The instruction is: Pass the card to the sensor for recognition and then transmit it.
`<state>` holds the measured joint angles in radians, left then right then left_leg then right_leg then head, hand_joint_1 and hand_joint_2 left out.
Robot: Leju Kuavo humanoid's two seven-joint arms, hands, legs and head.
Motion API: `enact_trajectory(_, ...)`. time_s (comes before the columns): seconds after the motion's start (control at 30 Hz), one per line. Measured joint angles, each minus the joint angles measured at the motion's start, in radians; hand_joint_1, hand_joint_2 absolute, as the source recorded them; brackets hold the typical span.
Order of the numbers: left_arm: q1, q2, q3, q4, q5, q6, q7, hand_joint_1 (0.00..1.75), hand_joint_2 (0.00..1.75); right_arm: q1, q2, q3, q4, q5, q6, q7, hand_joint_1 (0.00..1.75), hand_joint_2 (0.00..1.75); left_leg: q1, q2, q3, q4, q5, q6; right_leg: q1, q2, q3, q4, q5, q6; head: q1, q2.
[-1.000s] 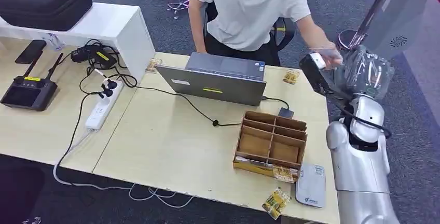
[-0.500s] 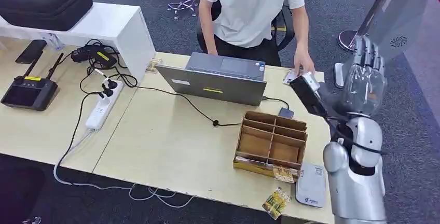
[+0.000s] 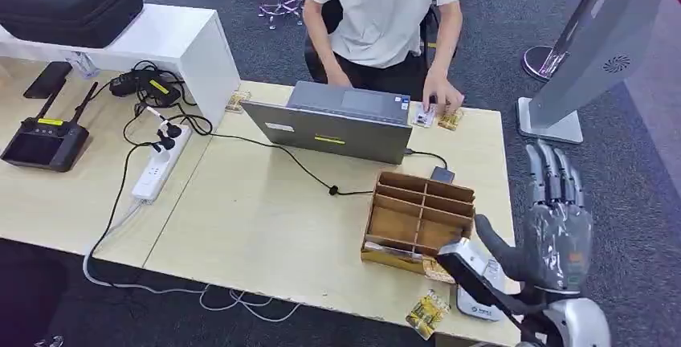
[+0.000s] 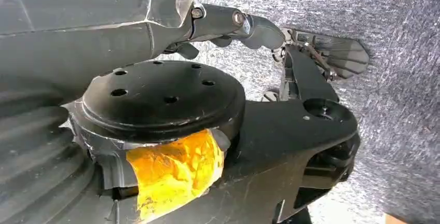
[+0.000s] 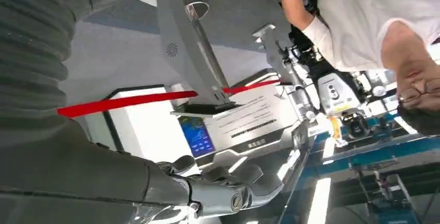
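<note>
Right hand [image 3: 554,230] raised at bench [image 3: 265,226] right edge, fingers spread upward, released, holding nothing. Card [image 3: 423,116] well apart from hand, on far bench edge under person's hand [image 3: 440,98], just beside laptop [image 3: 333,122]. Sensor [image 3: 480,287] just beside hand, near cardboard organizer [image 3: 419,220]. Left hand [image 4: 233,24]: fingers curled over carpet, holding nothing.

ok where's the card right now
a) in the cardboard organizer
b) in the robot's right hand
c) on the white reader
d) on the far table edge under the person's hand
d, the card lies on the table beside the laptop, with the person's hand on it; the right hand is spread and holds nothing.
</note>
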<state>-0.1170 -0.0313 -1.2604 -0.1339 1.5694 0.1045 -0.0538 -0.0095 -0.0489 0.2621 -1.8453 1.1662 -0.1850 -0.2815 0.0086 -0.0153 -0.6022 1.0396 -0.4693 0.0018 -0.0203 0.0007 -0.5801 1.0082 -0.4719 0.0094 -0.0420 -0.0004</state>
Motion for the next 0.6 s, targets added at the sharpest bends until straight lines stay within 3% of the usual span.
enact_trajectory(0.27, 0.004, 0.001, 0.036, 0.000, 0.000, 0.000, -0.004, 0.00, 1.75, 0.093, -0.043, 0.027, -0.063, -0.091, 0.067, -0.042, 0.00, 1.75, 0.000, 0.000, 0.000, 0.000, 0.000, 0.000, 0.000, 0.000, 0.000, 0.000, 0.000, 0.000, 0.000, 0.000)
enact_trajectory(0.43, 0.005, 0.002, 0.043, 0.000, 0.000, -0.001, -0.011, 0.00, 1.75, 0.154, -0.048, 0.075, -0.043, -0.124, 0.076, -0.055, 0.00, 1.75, 0.000, 0.000, 0.000, 0.000, 0.000, 0.000, 0.000, 0.000, 0.000, 0.000, 0.000, 0.000, 0.000, 0.000)
enact_trajectory(0.6, 0.005, 0.002, 0.043, 0.000, 0.000, -0.003, -0.019, 0.00, 1.75, 0.174, -0.048, 0.127, 0.030, -0.103, 0.054, -0.027, 0.00, 1.75, 0.000, 0.001, 0.000, 0.000, 0.000, 0.000, 0.000, 0.000, 0.000, 0.000, 0.000, 0.000, 0.000, 0.000)
